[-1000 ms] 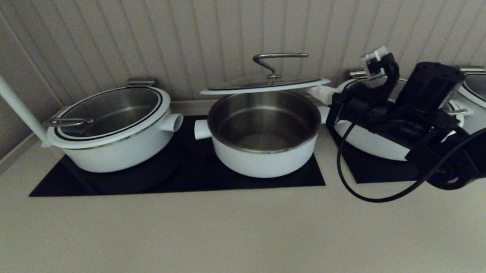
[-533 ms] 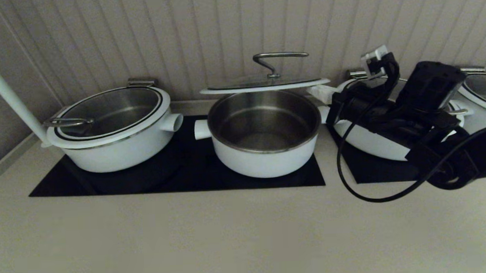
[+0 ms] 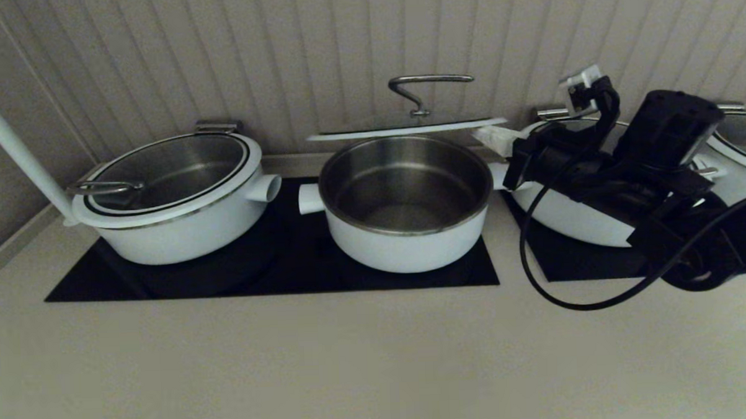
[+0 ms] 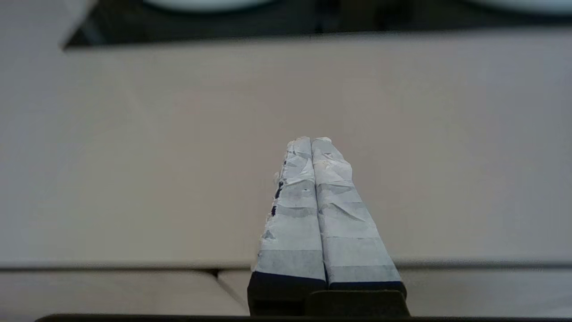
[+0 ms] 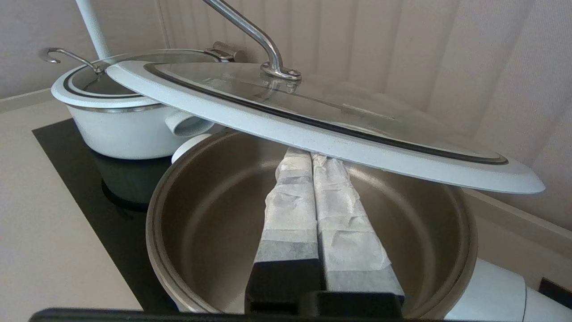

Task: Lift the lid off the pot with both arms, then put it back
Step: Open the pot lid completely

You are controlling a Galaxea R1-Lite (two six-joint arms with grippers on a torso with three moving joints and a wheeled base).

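The pot (image 3: 405, 242), white with a steel inner bowl, stands open on the black cooktop in the middle. The lid (image 3: 407, 131) hangs tilted above its back rim, front edge raised, its steel bar handle (image 3: 430, 80) broadside. My right gripper (image 3: 490, 141) reaches in from the right, shut and empty, with its white-wrapped tips pressed under the lid's right rim. In the right wrist view the shut fingers (image 5: 290, 197) sit over the pot's bowl (image 5: 201, 214), and the gripper (image 5: 310, 154) touches the lid's white rim (image 5: 313, 136) from below. My left gripper (image 4: 311, 141) is shut and empty over the beige counter, out of the head view.
A like pot with its lid on (image 3: 168, 198) stands at the left, another (image 3: 559, 218) behind my right arm, a third (image 3: 740, 153) at far right. A white pole (image 3: 11, 144) leans at the left. The ribbed wall is close behind. Beige counter (image 3: 353, 359) lies in front.
The lid has risen a little further above the pot and now tilts more, and my right gripper and wrist have risen with it. The pots have not moved.
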